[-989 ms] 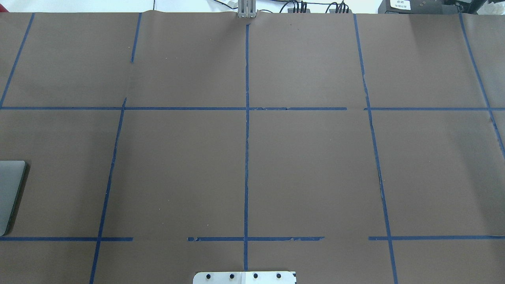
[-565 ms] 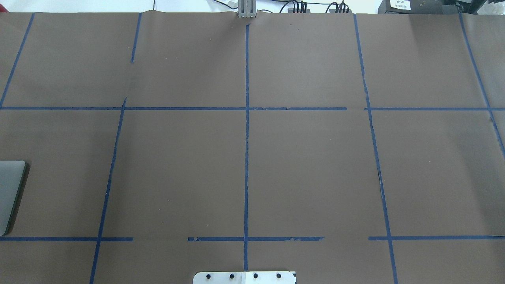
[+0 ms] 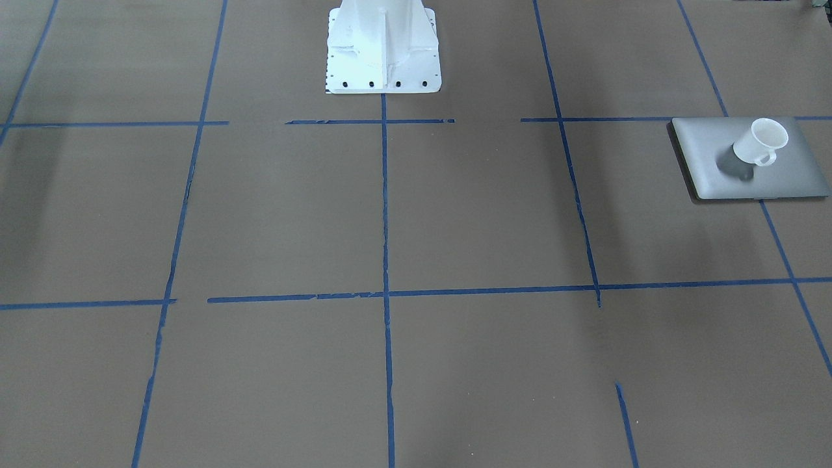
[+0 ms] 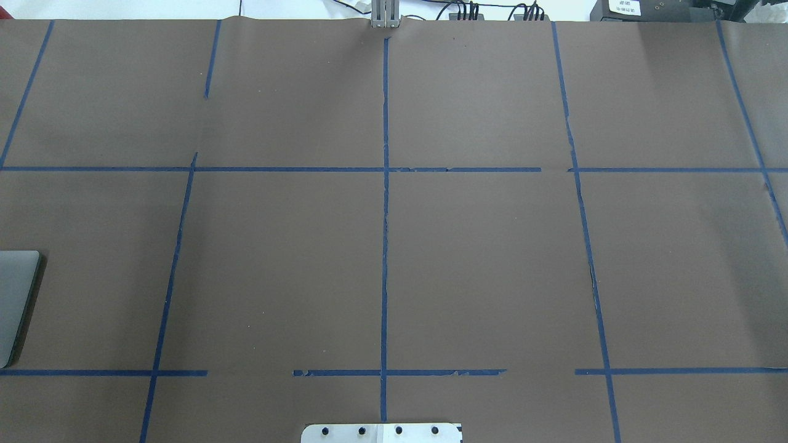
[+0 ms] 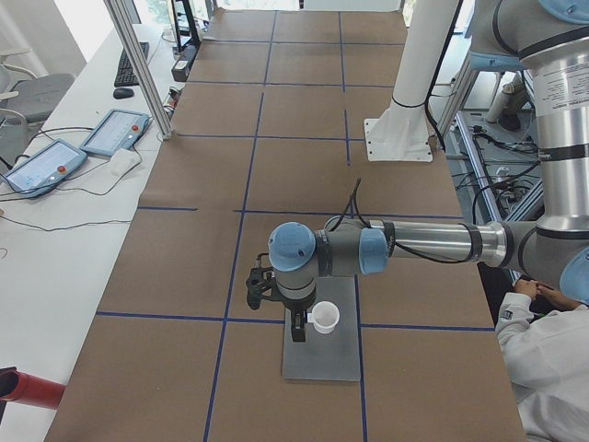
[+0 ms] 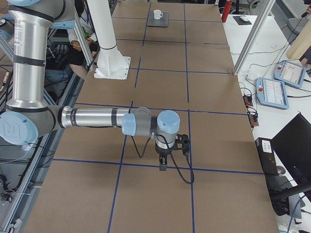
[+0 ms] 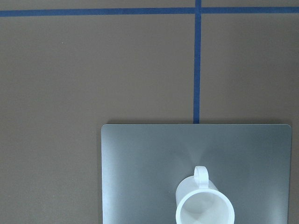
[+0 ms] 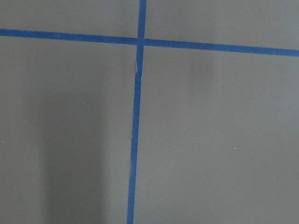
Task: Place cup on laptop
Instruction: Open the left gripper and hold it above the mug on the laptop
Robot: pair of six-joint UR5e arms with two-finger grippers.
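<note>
The small white cup [image 3: 760, 143] stands upright on the closed silver-grey laptop [image 3: 728, 172] at the table's end on my left. The left wrist view looks straight down on the cup [image 7: 204, 207] and the laptop [image 7: 140, 168]; no fingers show there. In the exterior left view my left gripper [image 5: 297, 329] hangs over the laptop [image 5: 322, 359] beside the cup [image 5: 324, 319]; I cannot tell whether it is open or shut. My right gripper [image 6: 163, 165] points down over bare table, far from the cup [image 6: 157, 14]; I cannot tell its state. The overhead view shows only the laptop's edge [image 4: 15, 307].
The white robot base [image 3: 383, 52] stands at the middle of the near side. Blue tape lines cross the brown table cover. Control tablets [image 6: 272, 92] lie on the side bench. A seated person [image 5: 548, 359] is beside the table behind the robot.
</note>
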